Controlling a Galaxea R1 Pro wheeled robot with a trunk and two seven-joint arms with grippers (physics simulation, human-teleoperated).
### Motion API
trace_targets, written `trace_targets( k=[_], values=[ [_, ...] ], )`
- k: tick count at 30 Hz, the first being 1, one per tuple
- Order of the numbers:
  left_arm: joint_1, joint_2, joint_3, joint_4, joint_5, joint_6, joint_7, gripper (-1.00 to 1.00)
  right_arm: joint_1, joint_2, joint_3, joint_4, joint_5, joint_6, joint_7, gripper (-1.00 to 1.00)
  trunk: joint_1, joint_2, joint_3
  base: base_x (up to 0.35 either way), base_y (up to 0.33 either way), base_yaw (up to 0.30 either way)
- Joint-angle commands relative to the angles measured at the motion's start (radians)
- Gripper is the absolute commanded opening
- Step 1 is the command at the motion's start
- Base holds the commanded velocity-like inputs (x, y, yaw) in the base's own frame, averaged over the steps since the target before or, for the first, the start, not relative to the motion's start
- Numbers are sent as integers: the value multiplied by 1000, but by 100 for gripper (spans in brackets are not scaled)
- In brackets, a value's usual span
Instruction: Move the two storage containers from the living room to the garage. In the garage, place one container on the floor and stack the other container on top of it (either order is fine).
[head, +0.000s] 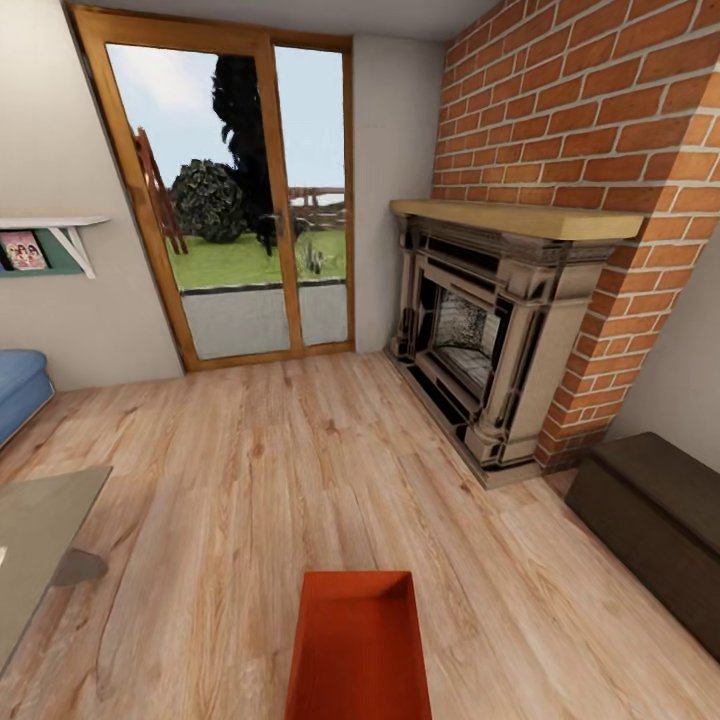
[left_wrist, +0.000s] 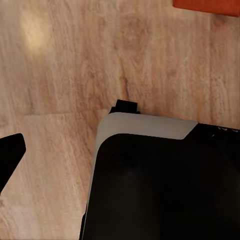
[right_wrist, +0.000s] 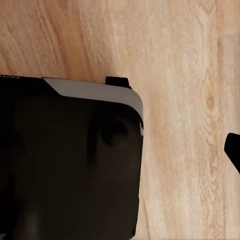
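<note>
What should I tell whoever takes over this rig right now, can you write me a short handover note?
Grippers: the wrist views look down on the wood-plank floor and the robot's black base; finger tips barely show at the frame edges, so open or shut cannot be told.
Containers: one orange-red storage container sits low and centre in the head view, open side up, ahead of the robot; whether it rests on the floor or on the robot is unclear. Its corner shows in the left wrist view.
Place: living room, brick fireplace ahead on the right, glass door beyond.
Done: nothing delivered.
Left: carry both containers to the garage and stack them.

container (head: 358, 650) on floor (head: 250, 500), fireplace (head: 480, 330) right
</note>
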Motion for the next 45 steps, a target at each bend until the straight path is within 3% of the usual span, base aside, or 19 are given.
trace_targets(
  k=[1,8,45],
  values=[
    [-1,0,4,1,8,-4,0,100,-1,1,8,3,-9,-5,0,100,0,-1,-1,230,0,0],
    [-1,0,4,1,45,-5,-1,100,-1,1,8,3,-9,-5,0,100,0,-1,-1,57,0,0],
    [-1,0,4,1,48,-1,3,100,-1,-10,10,2,-3,-6,0,100,0,-1,-1,1,0,0]
  ],
)
